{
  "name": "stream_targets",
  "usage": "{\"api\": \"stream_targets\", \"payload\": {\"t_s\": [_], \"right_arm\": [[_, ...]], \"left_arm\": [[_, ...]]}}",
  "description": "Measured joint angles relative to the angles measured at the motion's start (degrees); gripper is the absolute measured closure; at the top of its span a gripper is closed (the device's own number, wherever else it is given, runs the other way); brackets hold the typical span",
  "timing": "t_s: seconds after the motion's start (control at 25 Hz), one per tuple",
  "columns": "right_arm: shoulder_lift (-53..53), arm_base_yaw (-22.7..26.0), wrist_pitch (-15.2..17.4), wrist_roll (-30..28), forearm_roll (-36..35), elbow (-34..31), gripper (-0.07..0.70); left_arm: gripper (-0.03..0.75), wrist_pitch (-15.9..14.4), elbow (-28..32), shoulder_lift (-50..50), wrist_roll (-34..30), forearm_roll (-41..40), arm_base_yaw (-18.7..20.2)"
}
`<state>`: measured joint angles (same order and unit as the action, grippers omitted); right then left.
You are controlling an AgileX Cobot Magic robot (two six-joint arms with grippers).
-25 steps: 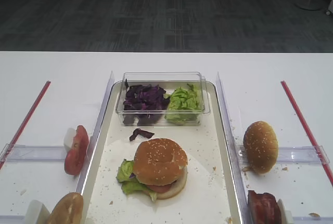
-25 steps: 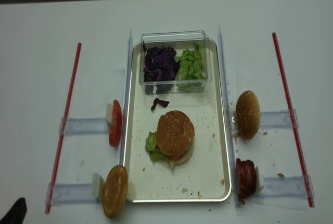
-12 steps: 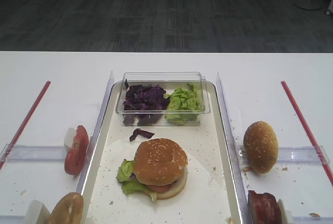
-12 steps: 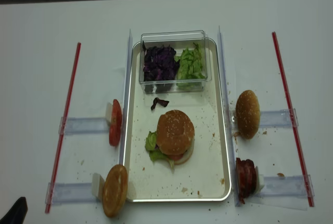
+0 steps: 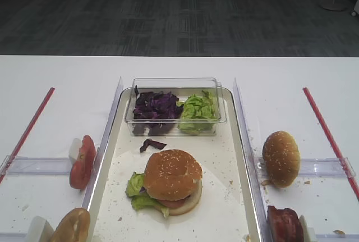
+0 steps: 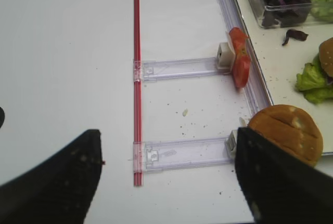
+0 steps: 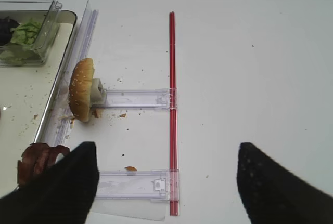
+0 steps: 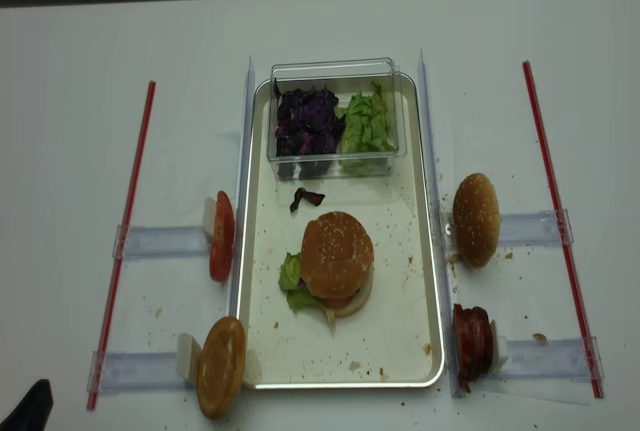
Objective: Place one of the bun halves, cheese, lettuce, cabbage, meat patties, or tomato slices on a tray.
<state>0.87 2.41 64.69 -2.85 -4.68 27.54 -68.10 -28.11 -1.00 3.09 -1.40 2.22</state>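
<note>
Both grippers, right gripper and left gripper, hover wide open and empty. Burger already stacked mid-tray; sesame bun stands just outside its right rim. Guessing that's next: reach, pinch, lift over.

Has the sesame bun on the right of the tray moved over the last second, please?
No. The bun stands on edge against its clear holder, right of the tray, exactly as before.
</note>
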Motion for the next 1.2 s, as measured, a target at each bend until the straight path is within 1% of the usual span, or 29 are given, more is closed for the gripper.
{"api": "stream_targets", "payload": {"t_s": [1.2], "right_arm": [[0.00, 0.00, 0.00, 0.13, 0.00, 0.00, 0.061]], "left_arm": [[0.224, 0.00, 0.00, 0.00, 0.00, 0.00, 0.00]]}}
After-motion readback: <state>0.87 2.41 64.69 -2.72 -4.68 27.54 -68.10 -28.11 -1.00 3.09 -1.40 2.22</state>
